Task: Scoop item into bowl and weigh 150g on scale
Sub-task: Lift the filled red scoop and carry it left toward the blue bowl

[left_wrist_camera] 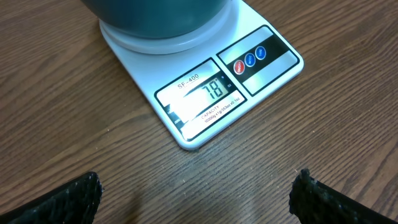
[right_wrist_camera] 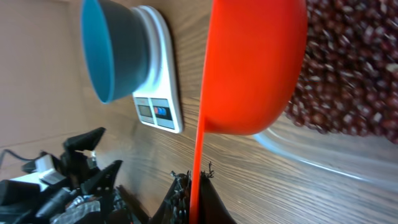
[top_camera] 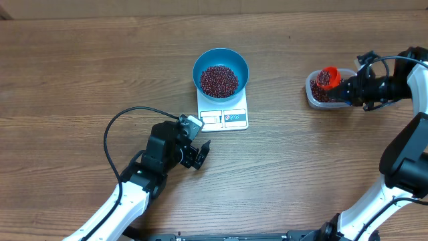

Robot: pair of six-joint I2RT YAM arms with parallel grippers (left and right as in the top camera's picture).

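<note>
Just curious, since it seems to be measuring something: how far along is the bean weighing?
Done: the bowl sits on the scale with beans in it. The display appears to read 78, short of 150. In hand: the right pincer grips a red scoop at the tub of beans. The left pincer hangs open and empty by the scale. Left: more scoops until the target.

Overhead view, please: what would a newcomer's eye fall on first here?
The teal bowl, holding dark red beans, sits on the white scale at the centre of the table. At the right, the right claw grips a bright orange scoop over a clear tub of more beans.
</note>
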